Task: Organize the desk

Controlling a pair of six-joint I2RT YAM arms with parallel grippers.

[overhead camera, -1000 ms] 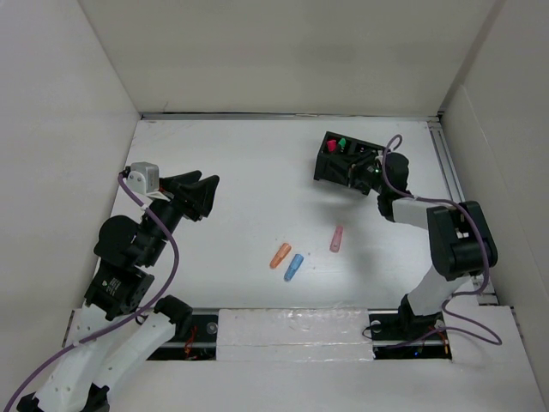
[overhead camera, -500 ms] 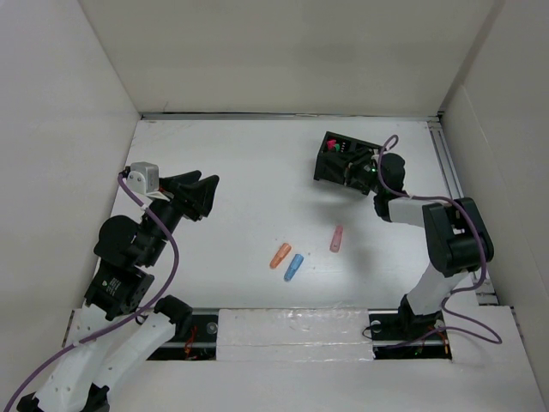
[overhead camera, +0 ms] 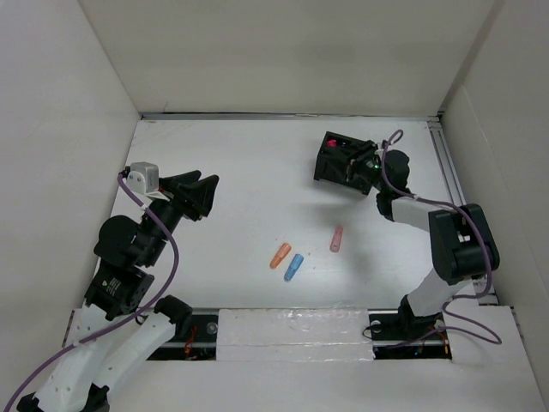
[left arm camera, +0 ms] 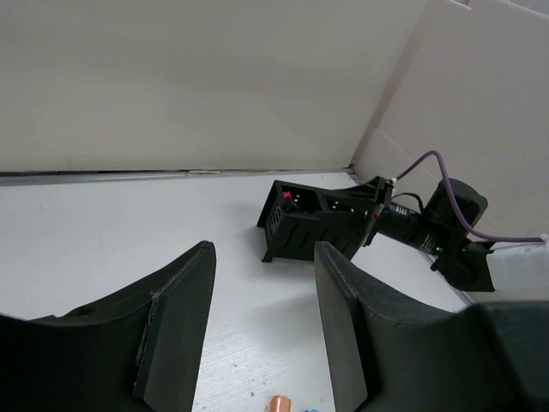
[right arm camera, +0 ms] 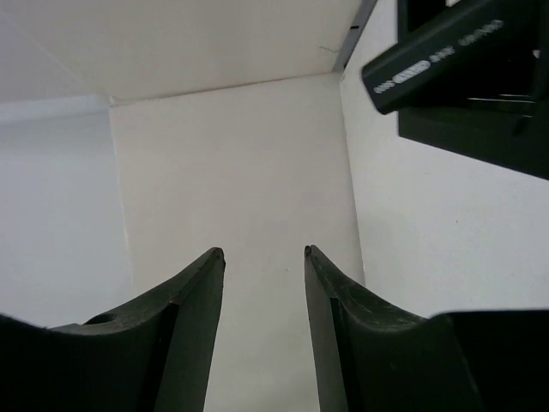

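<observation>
The white desk (overhead camera: 240, 163) holds a small orange piece (overhead camera: 280, 255), a blue one (overhead camera: 293, 267) and a pink one (overhead camera: 336, 239) near its middle. A black two-compartment holder (overhead camera: 336, 160) stands at the back right, with a red item showing inside. My right gripper (overhead camera: 360, 161) is open and empty, lying over the holder's right side. In the right wrist view it (right arm camera: 264, 251) frames bare white surface, with the holder (right arm camera: 480, 77) at the upper right. My left gripper (overhead camera: 202, 193) is open and empty above the desk's left part. In the left wrist view it (left arm camera: 263, 249) faces the holder (left arm camera: 313, 225).
White wall panels (overhead camera: 283, 51) enclose the desk at the back and both sides. A metal rail (overhead camera: 449, 167) runs along the right edge. The tip of the orange piece (left arm camera: 280, 402) shows at the bottom of the left wrist view, and the right arm (left arm camera: 446, 227) shows beside the holder.
My right gripper has shifted and turned over the holder. The green item seen there earlier is now hidden. The left arm and the loose pieces have not moved.
</observation>
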